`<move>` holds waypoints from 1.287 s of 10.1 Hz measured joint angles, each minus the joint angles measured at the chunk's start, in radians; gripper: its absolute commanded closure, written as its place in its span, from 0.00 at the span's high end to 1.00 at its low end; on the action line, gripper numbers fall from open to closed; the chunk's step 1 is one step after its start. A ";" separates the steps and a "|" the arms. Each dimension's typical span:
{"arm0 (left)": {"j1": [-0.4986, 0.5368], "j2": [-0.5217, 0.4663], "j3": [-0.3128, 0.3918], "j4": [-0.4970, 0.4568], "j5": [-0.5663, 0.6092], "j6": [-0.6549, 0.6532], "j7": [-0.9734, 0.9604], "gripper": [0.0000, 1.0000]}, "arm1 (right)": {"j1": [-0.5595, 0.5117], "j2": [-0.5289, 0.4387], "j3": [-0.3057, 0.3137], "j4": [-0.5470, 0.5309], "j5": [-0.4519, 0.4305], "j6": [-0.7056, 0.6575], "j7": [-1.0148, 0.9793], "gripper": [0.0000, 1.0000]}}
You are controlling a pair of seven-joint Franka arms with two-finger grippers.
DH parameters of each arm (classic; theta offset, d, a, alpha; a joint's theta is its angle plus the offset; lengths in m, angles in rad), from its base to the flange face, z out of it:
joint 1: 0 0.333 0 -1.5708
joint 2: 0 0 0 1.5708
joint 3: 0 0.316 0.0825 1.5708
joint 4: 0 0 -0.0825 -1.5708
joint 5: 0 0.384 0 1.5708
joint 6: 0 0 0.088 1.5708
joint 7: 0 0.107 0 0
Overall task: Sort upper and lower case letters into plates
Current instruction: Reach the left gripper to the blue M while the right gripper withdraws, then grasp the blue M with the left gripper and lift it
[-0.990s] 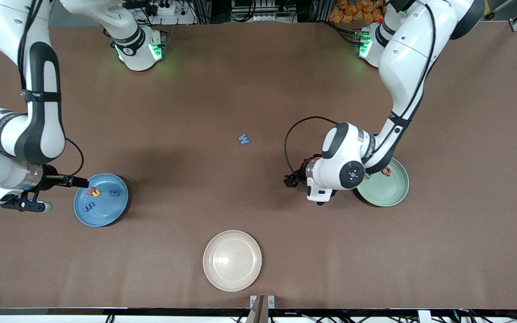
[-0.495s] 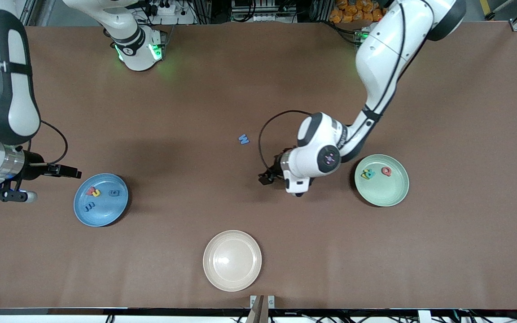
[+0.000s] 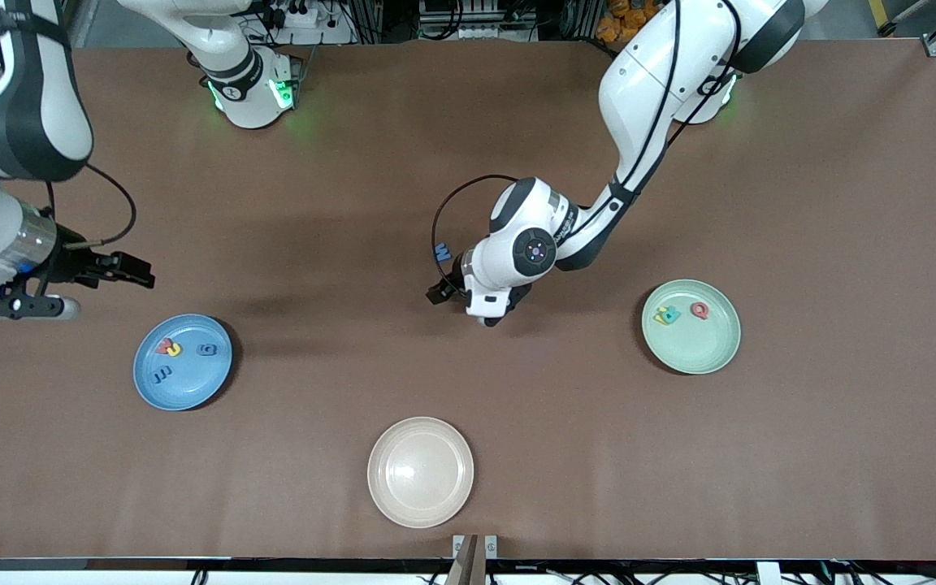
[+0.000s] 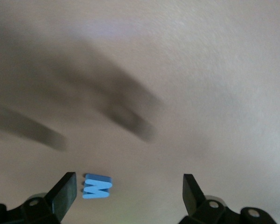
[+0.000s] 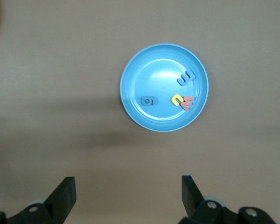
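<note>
Letters are what you are sorting, and one blue letter [image 3: 440,253] lies alone on the brown table [image 3: 825,244], well apart from both plates and farther from the front camera than the cream plate [image 3: 420,471]. Take that cream plate as your landmark: you will find the sky-blue plate [image 3: 183,373] toward the right arm's end from it and the mint-green plate [image 3: 691,327] toward the left arm's end, both farther from the front camera than it. In the sky-blue plate you have four letters: a red one [image 3: 164,346] touching a yellow one [image 3: 175,350], a blue one [image 3: 162,375] and a darker blue one [image 3: 207,350]. In the mint-green plate you can see a red letter [image 3: 699,309] beside a yellow and teal pair [image 3: 666,315]. Your left gripper [image 4: 129,191] hangs low over the table right at the lone blue letter, its fingers [image 4: 65,192] spread wide and holding nothing, the letter just beside one fingertip in the left wrist view. Your right gripper [image 5: 128,193] is up over the table near the sky-blue plate, farther from the cream plate than that plate is, fingers wide apart and empty.
</note>
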 measured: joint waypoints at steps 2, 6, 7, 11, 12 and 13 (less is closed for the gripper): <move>0.000 0.005 0.002 0.000 0.013 -0.046 0.195 1.00 | -0.028 -0.048 0.040 0.013 -0.005 -0.003 0.000 1.00; -0.048 0.016 0.000 0.002 0.011 -0.089 0.147 1.00 | -0.028 -0.067 0.045 0.229 -0.010 -0.229 -0.011 1.00; -0.065 0.027 0.001 0.009 0.011 -0.088 0.114 1.00 | -0.028 -0.069 0.045 0.284 -0.011 -0.278 -0.043 1.00; -0.077 0.094 0.001 0.044 0.006 -0.100 0.098 0.90 | -0.034 -0.068 0.033 0.351 -0.012 -0.364 -0.154 1.00; -0.076 0.096 0.002 0.052 0.004 -0.104 0.094 0.85 | -0.034 -0.067 0.034 0.351 -0.012 -0.369 -0.156 1.00; -0.076 0.097 0.001 0.056 0.003 -0.106 0.080 0.74 | -0.034 -0.066 0.033 0.351 -0.012 -0.373 -0.157 1.00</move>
